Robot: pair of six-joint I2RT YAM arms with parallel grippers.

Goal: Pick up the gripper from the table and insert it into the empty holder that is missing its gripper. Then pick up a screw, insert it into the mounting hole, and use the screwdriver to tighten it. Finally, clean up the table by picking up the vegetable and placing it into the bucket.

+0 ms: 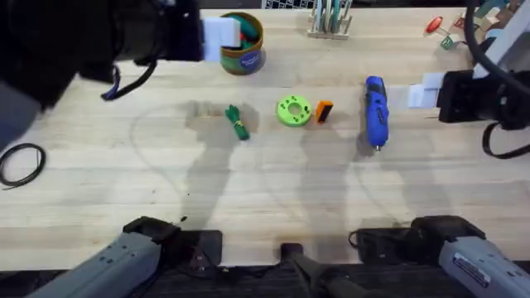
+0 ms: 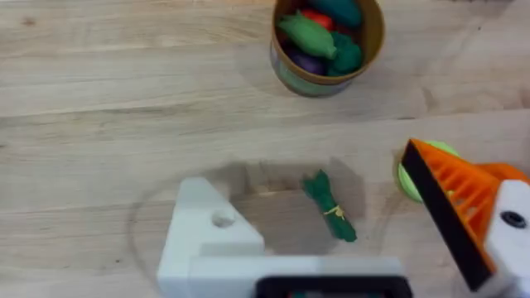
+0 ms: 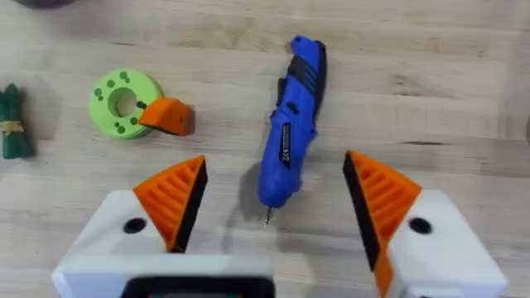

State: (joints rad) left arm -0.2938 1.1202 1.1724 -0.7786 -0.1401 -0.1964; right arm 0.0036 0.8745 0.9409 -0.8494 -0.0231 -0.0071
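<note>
A pale wooden table (image 1: 265, 207) carries everything. Across its middle lie the dark-green vegetable (image 1: 238, 122), a green disc (image 1: 293, 110) with the small orange-and-black gripper (image 1: 323, 111) just beside it, and the blue screwdriver (image 1: 376, 111) to the right. The brown bucket (image 1: 243, 45) stands slightly left of centre, a rack (image 1: 330, 20) at the far edge, and a black cable loop (image 1: 21, 163) lies at the left.

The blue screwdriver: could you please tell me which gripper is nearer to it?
Right. The right gripper hangs directly over the screwdriver, jaws open to either side of it. The left gripper is across the table, above the vegetable.
</note>
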